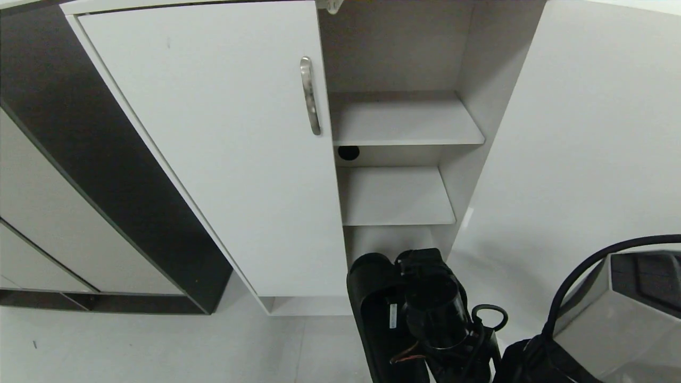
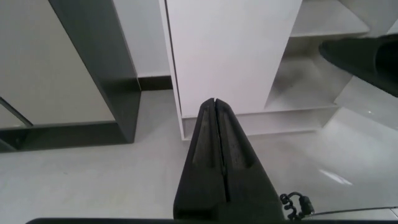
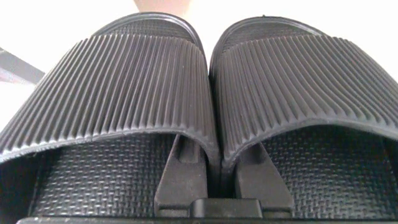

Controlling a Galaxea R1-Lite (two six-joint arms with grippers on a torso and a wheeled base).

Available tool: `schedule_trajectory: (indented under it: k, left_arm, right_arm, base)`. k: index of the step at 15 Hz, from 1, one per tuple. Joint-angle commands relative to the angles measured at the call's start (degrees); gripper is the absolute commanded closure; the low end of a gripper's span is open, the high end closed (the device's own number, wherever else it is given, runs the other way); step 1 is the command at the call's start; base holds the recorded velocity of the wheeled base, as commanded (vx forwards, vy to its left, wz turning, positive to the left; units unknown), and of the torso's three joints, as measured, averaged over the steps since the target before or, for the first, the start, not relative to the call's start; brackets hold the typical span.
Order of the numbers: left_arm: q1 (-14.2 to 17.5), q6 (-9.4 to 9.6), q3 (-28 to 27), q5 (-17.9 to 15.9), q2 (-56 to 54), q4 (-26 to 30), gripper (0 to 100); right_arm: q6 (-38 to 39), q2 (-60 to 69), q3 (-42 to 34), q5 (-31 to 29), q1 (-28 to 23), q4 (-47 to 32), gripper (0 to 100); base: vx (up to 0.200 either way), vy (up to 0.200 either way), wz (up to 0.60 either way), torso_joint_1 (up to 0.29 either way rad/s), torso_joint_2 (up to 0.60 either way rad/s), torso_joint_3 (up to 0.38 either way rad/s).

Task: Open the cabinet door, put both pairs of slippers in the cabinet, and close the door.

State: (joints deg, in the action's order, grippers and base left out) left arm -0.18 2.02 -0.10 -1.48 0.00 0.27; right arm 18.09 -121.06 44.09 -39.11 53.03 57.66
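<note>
1. My right claw (image 3: 217, 167) is clenched on two black slippers (image 1: 372, 292), one pair. Its two fingers (image 3: 180, 171) reach under the ribbed straps and pinch the touching inner sides together.
2. In the head view the pair sits at 6 o'clock, toes toward the cabinet (image 1: 479, 64), just before its lowest opening.
3. My left claw (image 2: 214, 115) is clenched with its two fingers pressed flat together and nothing between them. It hangs over the floor (image 2: 93, 180), pointing at the cabinet's base.
4. The cabinet shows two doors. The closed door (image 1: 213, 149) is at 10 o'clock and has one metal handle (image 1: 310, 96). The open door (image 1: 585, 133) is swung out at 2 o'clock.
5. At 12 o'clock I count two white shelves, the upper shelf (image 1: 404, 119) and the lower shelf (image 1: 396, 194). One dark round hole (image 1: 348, 152) is in the back wall between them.
</note>
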Motion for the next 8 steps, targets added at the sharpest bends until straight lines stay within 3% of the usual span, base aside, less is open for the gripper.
schedule_trajectory:
  k: [1,5,8]
  left_arm:
    - [0.01,0.00,0.01,-0.02,0.09,0.00,100]
    - [0.01,0.00,0.01,-0.02,0.00,0.00,100]
    - [0.01,0.00,0.01,-0.02,0.09,0.00,100]
  right_arm:
    - [-1.48,-1.45,0.03,-0.97,-0.91,2.46,100]
    - [-6.75,-6.03,6.88,-4.93,-2.76,7.29,100]
    - [-17.21,-6.29,3.63,-5.45,-3.11,19.95,100]
  base:
    - [0.000,0.000,0.00,-0.002,-0.01,-0.188]
    - [0.000,0.000,0.00,0.001,0.00,-0.124]
    - [0.000,0.000,0.00,0.000,0.00,0.000]
